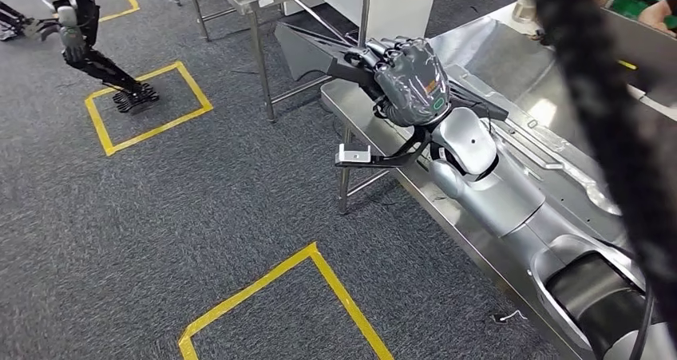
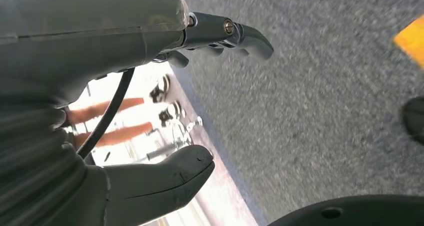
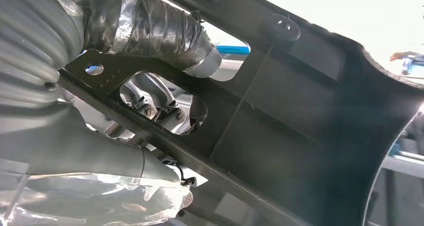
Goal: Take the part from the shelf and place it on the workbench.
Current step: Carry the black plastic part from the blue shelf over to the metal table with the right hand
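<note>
- Right hand [image 1: 409, 81]: fingers [image 3: 162, 103] are threaded through a cut-out in the black part [image 3: 300, 121] and the taped thumb [image 3: 165, 30] is wrapped over the frame rib, so the part is grasped by its web, presumably because its flat panel offers nothing else to close on.
- Part [image 1: 319, 53] is seen carried at the near-left end of the steel bench [image 1: 447, 216], above the long silver stampings [image 1: 543, 148] already lying on it; its far end overhangs the bench's left edge toward the floor. Contact with the bench cannot be confirmed.
- Judged as the set-down stage: the part is over the bench but not released.
- Left hand [image 2: 125, 116]: fingers [image 2: 235, 35] extended, thumb apart, nothing held; kept free, hanging by the bench edge over grey carpet [image 2: 325, 110].
- Risk, as judged: overhang could tip the part off the left edge on release.
</note>
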You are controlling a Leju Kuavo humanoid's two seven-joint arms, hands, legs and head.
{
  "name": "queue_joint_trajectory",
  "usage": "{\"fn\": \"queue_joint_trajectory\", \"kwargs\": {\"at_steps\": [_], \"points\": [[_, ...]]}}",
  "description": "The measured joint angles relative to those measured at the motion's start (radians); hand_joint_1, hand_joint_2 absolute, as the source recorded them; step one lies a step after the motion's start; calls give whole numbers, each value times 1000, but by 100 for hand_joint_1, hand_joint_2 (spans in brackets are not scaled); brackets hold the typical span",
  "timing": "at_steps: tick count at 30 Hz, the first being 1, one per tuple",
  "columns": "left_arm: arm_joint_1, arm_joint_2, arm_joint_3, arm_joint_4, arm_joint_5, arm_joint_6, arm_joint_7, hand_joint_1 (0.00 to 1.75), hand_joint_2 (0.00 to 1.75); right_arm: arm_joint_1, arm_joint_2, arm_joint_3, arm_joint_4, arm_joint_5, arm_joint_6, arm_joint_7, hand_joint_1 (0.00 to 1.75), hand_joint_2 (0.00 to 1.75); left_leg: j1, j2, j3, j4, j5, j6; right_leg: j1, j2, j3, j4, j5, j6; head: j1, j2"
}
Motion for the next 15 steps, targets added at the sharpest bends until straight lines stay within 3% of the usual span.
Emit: {"fn": "queue_joint_trajectory", "kwargs": {"at_steps": [2,4,5,7,9,11,12,13,15], "points": [[0,0,-3,0,2,0,0,0,175,-1,1,2,2,5,5,1,175,175,2,-32,30,-73,24,5,-2,22,-7,8,-5,10,0,0],[-3,-1,-8,0,4,1,0,0,175,-2,2,4,5,10,11,3,175,175,0,-19,36,-82,23,14,-5,43,-12,6,-2,23,0,0],[-6,-2,-10,0,5,1,0,0,175,-2,2,4,5,13,13,4,175,175,0,-8,39,-89,26,20,-7,40,-13,7,-3,29,0,0],[-7,-5,-14,0,6,1,0,0,175,-8,2,4,6,17,20,10,175,175,3,15,47,-105,33,32,-4,-6,-33,46,-30,39,2,0],[-5,-5,-17,0,11,2,-1,0,175,-15,4,6,7,19,27,15,175,175,2,37,50,-111,33,38,-4,-63,-87,157,-87,47,3,0],[-3,-5,-20,0,16,3,-2,0,175,-16,5,10,10,19,33,17,175,175,1,60,51,-109,29,39,-9,-81,-141,258,-116,54,3,0],[-3,-5,-21,0,19,4,-2,0,175,-15,5,12,12,19,35,17,175,175,1,72,52,-107,26,39,-12,-85,-148,265,-106,57,3,0],[-3,-6,-22,0,21,4,-3,0,175,-16,5,14,13,19,37,18,175,175,2,83,54,-106,22,37,-14,-91,-132,231,-78,59,3,0],[-3,-8,-26,0,25,4,-4,0,175,-17,5,16,14,19,39,19,175,175,0,103,63,-103,13,31,-12,-135,-65,97,-13,58,3,0]]}}
